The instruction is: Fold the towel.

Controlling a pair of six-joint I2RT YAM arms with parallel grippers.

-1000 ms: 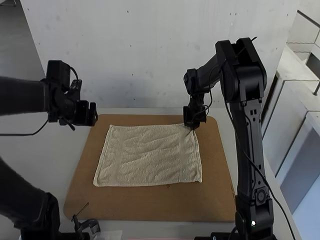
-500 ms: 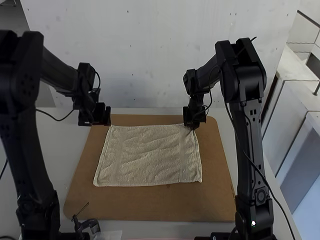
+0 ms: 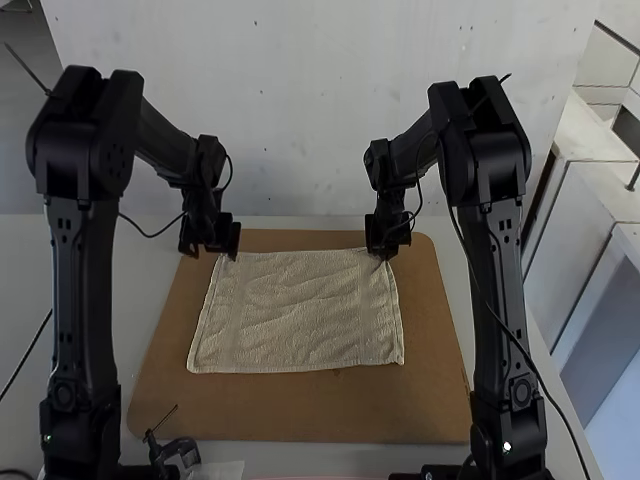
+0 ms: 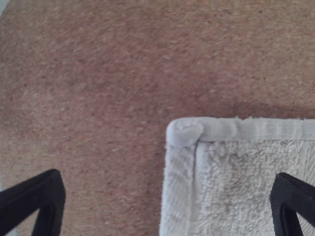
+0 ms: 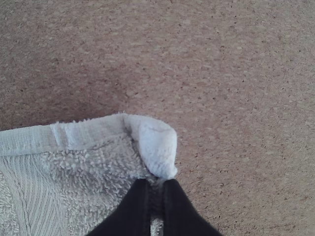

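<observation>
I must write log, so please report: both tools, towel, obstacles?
Towel spread on board. Left tool open at its far-left corner. Right tool shut on far-right corner. No obstacle seen.

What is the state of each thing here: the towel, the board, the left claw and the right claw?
Towel: spread out, unfolded, slightly rumpled.
Board: lying flat under the towel.
Left claw: open, over the towel's far left corner.
Right claw: shut on the towel, near its far right corner.

A cream terry towel, spread in a single wrinkled rectangle on a brown board.
</observation>
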